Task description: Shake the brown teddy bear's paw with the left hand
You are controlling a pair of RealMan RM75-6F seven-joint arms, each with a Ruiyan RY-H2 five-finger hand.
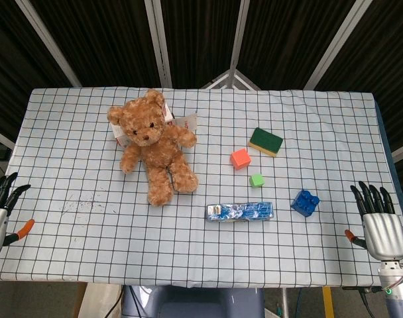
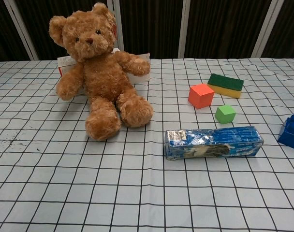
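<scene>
Checked cloth covers the table (image 1: 89, 225), dark slatted wall behind. Brown teddy bear (image 1: 152, 142) sits propped against a white box (image 1: 181, 122), far left of the cloth, legs toward the robot. Its paw (image 1: 127, 163) on the left-hand side hangs low beside the body; the other paw (image 1: 187, 139) sticks out toward the box.

Left hand (image 1: 2, 199) hovers at the near left table edge, fingers apart, holding nothing, well apart from the bear. Right hand (image 1: 379, 218) is likewise empty with fingers spread, at the near right edge.

Risks, as I judge them: the bear is light and only leaning, so a push while reaching could tip it or shove the box. A soft paw may slip from a loose grip. Blocks and the blue packet (image 1: 240, 211) lie right of the path, unlikely hit.
</scene>
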